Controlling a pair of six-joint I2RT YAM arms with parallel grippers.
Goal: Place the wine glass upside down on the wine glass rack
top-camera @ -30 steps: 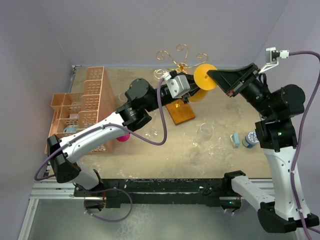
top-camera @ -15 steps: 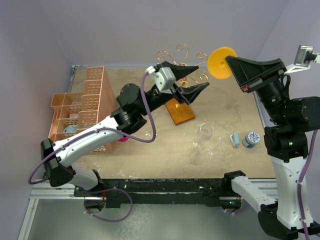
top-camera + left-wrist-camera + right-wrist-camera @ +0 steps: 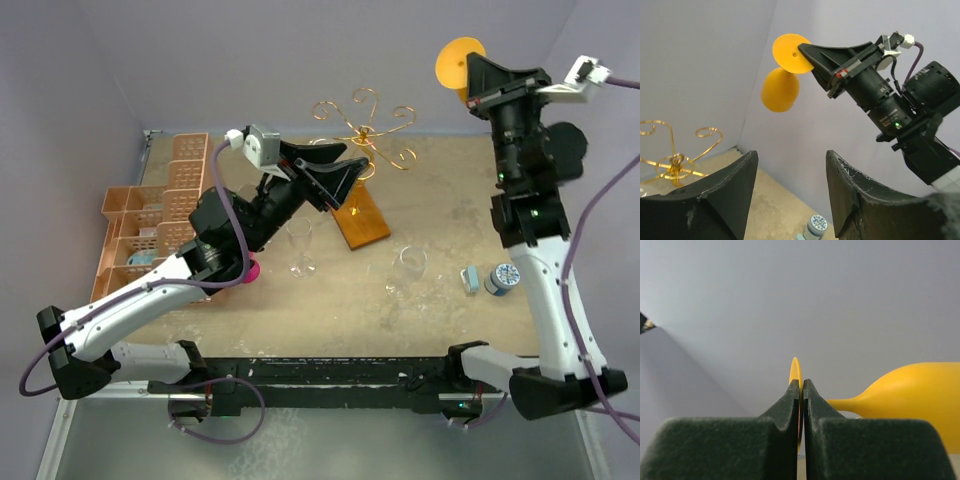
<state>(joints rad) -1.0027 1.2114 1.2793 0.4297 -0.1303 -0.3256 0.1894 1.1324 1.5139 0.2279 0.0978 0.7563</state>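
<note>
The yellow wine glass is held high in the upper right of the overhead view, its flat foot pinched between the closed fingers of the right gripper, up and right of the gold wine glass rack at top centre, while the left gripper, jaws apart and empty, hangs just lower left of the rack.

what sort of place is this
Likely a robot lab bench: a left arm and right arm mounted at the edge of the table, plain lilac walls boxing it in, and a wine glass rack as a prop.
</note>
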